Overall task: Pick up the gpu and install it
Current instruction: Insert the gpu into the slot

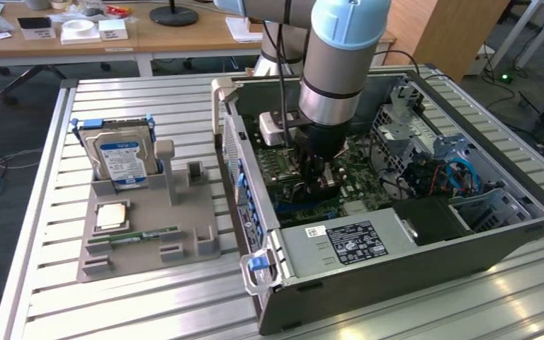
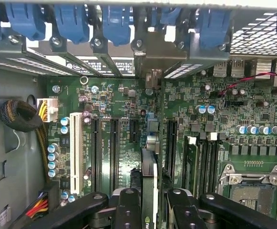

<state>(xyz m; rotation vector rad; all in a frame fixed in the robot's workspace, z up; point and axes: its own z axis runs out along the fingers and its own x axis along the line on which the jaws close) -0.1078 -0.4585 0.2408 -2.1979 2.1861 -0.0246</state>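
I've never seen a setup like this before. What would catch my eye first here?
Probably the big robot arm plunging straight down into the open computer case, its claw low over the green motherboard. From the wrist view, the claw grips a thin dark card, the gpu, standing on edge among the long slots. On the exterior view's left, a grey parts tray holds an upright hard drive.

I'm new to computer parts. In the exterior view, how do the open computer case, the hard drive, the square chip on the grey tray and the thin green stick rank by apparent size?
1. Computer case
2. Hard drive
3. Square chip
4. Green stick, longer than the chip but much narrower, so those two are close.
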